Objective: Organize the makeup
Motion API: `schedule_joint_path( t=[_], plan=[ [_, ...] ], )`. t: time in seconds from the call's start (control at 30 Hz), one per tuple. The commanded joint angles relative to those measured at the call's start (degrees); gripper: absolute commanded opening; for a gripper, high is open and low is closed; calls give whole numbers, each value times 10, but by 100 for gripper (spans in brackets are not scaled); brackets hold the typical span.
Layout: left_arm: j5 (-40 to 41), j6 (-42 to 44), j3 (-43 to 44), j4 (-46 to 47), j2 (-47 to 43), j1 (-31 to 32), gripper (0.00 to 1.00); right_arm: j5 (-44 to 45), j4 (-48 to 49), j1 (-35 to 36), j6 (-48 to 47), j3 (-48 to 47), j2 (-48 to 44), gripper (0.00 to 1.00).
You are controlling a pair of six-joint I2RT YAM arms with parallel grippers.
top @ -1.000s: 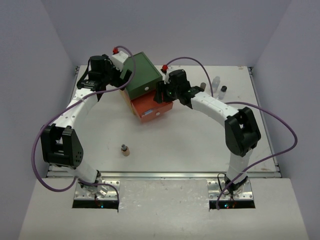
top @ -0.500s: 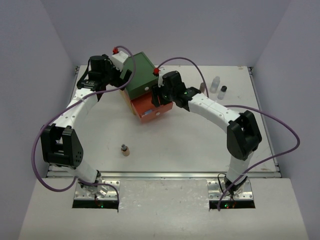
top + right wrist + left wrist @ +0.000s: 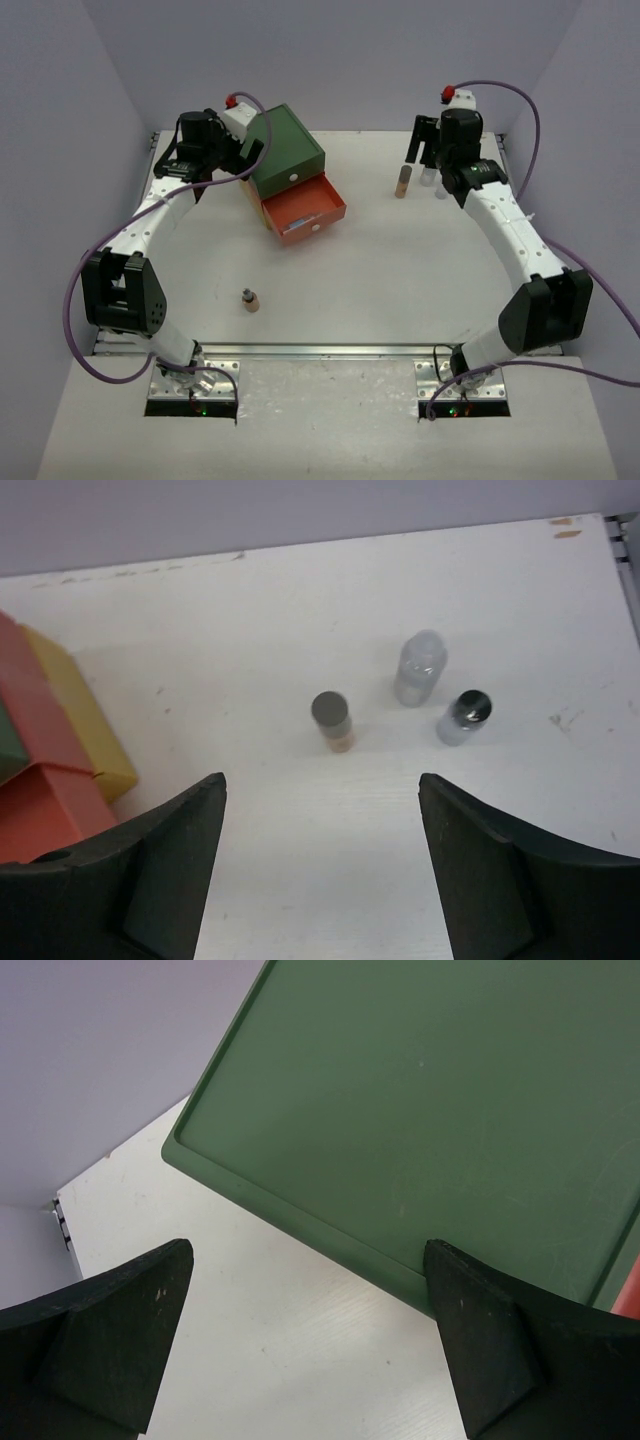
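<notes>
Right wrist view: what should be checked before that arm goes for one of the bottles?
1. Right gripper open and holding nothing: ok, fingers spread wide.
2. Bottles upright and apart: ok; tan bottle, clear bottle and dark-capped bottle each stand alone.
3. A target lined up: ok, the tan bottle sits ahead, roughly midway between the fingers.
4. Orange drawer pulled out to receive it: ok.
5. Left gripper steadying the green box: cannot tell; it is open at the box's edge, contact unclear.
</notes>
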State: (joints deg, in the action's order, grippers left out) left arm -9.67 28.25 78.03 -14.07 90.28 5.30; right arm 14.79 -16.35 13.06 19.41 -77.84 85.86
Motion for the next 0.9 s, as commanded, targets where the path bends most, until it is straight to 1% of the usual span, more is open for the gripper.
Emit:
schedule_joint_path(
  t=[0.0,0.13,0.3,0.4,0.47,0.53,0.63,0.7,0.87],
  plan=[
    [12,13,-11,-18,5,3,100,66,-27,-42,-3,-57,55,75],
    [12,14,-11,-18,4,3,100,101,-26,-67,8,-107,111,70],
    [6,16,-21,-18,2,3,100,145,-26,-89,16,-144,176,70],
    [4,19,-25,-18,2,2,100,142,-27,-96,14,-158,207,70],
    [4,20,-29,-15,5,2,100,133,-26,-106,20,-158,228,70],
    [4,21,-30,-14,7,2,100,105,-26,-117,29,-155,247,69],
    [4,22,-31,-12,13,2,100,75,-15,-128,41,-140,259,67],
    [5,22,-30,-11,17,2,100,49,-4,-147,52,-127,266,66],
    [10,22,-19,-11,29,2,100,36,20,-153,42,-107,271,65]
  ],
)
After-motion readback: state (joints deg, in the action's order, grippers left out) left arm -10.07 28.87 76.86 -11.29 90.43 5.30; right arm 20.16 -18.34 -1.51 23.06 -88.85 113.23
